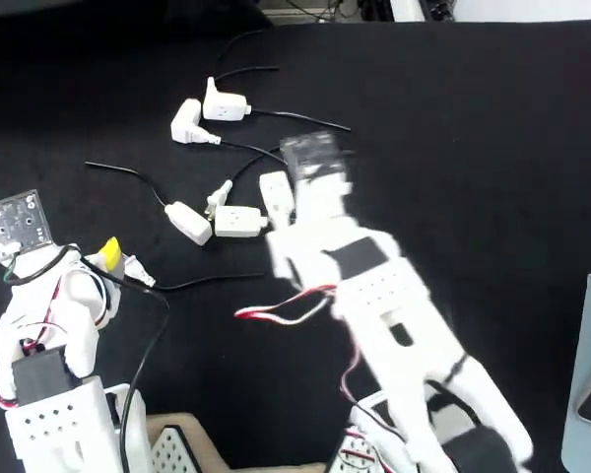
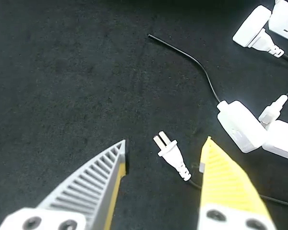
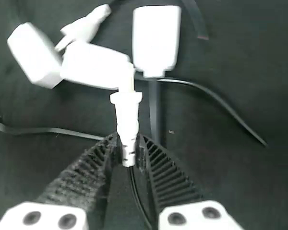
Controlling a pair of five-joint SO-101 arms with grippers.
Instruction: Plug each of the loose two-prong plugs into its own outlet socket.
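While the right gripper (image 3: 127, 142) clamps its jaws on the body of a white two-prong plug (image 3: 126, 112), the plug's front end meets the edge of a white socket block (image 3: 93, 64) lying on the black table (image 1: 473, 148). Whether the prongs sit inside a socket cannot be told. A black cord (image 3: 134, 191) runs back from the held plug between the two fingers. A second white block (image 3: 156, 40) lies just beside the socket block, a white adapter (image 3: 32, 53) touches its other side, and a small plug (image 3: 89, 18) rests against its far edge.

At the left of the table, the left gripper (image 2: 165, 143) hangs low with its jaws wide apart, one a grey finger (image 2: 93, 184), the other a yellow finger (image 2: 225, 182). A loose plug (image 2: 172, 154) lies flat on the cloth between the two fingertips, touched by neither, its prongs pointing away from the gripper and its thin cord passing behind the yellow finger.

Farther up the table in the high view, another socket block (image 1: 227, 103) and a white plug body (image 1: 187, 120) lie touching each other, apart from the nearer cluster.
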